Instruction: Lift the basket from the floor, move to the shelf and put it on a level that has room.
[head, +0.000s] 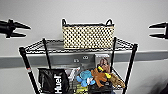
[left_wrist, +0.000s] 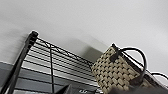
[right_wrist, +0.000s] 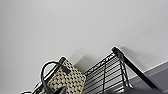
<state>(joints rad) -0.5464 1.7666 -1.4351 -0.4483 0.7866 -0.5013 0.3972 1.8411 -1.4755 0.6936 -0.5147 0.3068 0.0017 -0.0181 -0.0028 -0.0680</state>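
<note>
Basket (head: 87, 36) sitting upright on top level (head: 52, 46) of shelf (head: 27, 65), left gripper (head: 22, 30) and right gripper (head: 155, 30) hovering on either side with jaws parted, both gripping nothing, well apart from basket.

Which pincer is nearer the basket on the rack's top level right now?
Left, narrowly. The left pincer is open beside the basket, the right pincer open slightly farther off; neither touches it.

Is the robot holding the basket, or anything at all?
Nothing. The basket sits alone on the top level; left end effector and right end effector are open, apart from it.
</note>
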